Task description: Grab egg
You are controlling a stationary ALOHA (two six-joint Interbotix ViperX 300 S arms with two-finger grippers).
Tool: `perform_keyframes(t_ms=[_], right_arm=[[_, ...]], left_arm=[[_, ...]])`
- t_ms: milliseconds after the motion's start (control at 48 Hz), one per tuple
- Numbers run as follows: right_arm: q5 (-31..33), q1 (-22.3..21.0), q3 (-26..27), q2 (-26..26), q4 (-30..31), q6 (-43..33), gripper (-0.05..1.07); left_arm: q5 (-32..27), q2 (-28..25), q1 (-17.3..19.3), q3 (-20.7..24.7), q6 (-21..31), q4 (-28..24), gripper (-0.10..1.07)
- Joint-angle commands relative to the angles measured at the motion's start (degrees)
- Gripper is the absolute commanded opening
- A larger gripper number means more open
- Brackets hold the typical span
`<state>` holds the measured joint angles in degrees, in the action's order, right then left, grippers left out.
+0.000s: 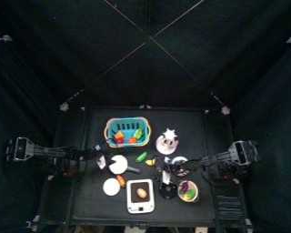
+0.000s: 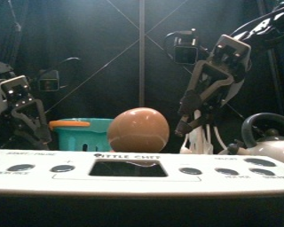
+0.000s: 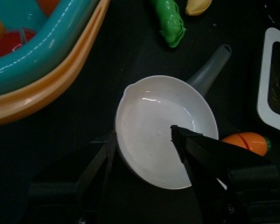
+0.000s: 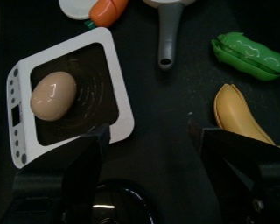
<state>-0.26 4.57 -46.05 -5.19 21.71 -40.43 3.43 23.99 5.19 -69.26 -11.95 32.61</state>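
Squarely on the dark platform of a white toy induction cooker sits the brown egg (image 4: pixel 52 94), untouched, at the desk's (image 1: pixel 81 187) front edge; in the front view the egg (image 2: pixel 138 129) rises large above the cooker's (image 2: pixel 132 165) white panel. Just beside the cooker lie a grey pan handle (image 4: pixel 168 39), a green pea pod (image 4: pixel 254 54), a yellow banana (image 4: pixel 240 114) and an orange carrot (image 4: pixel 108 9). Right gripper (image 4: pixel 149 144) hangs above the bare desk between cooker and banana, its jaws spread wide and holding nothing. Farther back in the top view stand a teal basket (image 1: pixel 127 132) of toy food and a kettle (image 2: pixel 265 142) toward the right. Left gripper (image 3: pixel 149 144) hovers over a white frying pan (image 3: pixel 160 118) near the basket's (image 3: pixel 38 61) rim, jaws parted and empty, with a green vegetable (image 3: pixel 170 22) and an orange piece (image 3: pixel 248 143) lying close by.
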Motion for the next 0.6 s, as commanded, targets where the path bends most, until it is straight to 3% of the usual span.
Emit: perform_keyframes(t_ms=[0,417,583], right_arm=[[-0.4,-0.3,0.4,-1.8,-0.1,-0.2,1.00],[-0.3,-0.2,-0.6,-1.9,-0.8,-0.4,1.00],[-0.2,-0.2,-0.9,-1.8,-0.8,-0.4,1.00]], left_arm=[[0.4,-0.2,-2.5,2.8,0.0,0.1,0.89],[-1.1,-6.5,-11.3,12.1,-0.4,-0.2,0.95],[2.8,-10.6,-14.7,15.6,-0.5,-2.6,1.01]])
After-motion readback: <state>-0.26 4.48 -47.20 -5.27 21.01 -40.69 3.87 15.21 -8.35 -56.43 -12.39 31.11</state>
